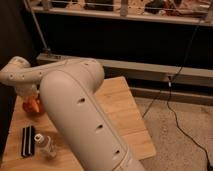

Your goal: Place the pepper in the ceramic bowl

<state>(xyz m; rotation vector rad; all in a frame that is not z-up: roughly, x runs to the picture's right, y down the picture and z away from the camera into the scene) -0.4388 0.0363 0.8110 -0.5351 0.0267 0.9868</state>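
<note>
Gripper (pixel 28 94) sits at the surface's (pixel 117 102) far-left corner, just above the orange bowl (pixel 34 106); my own arm (pixel 82 125) partly blocks it, so I can't tell its state or spot the pepper.

A wooden surface (pixel 120 112) carries 1 flat black bar (pixel 28 141) and, just beside it, a small pale bottle-like object (pixel 46 145). A dark cable (pixel 172 97) trails onto the speckled floor (pixel 182 145). The tool (pixel 29 96) hangs over the surface's left side.
</note>
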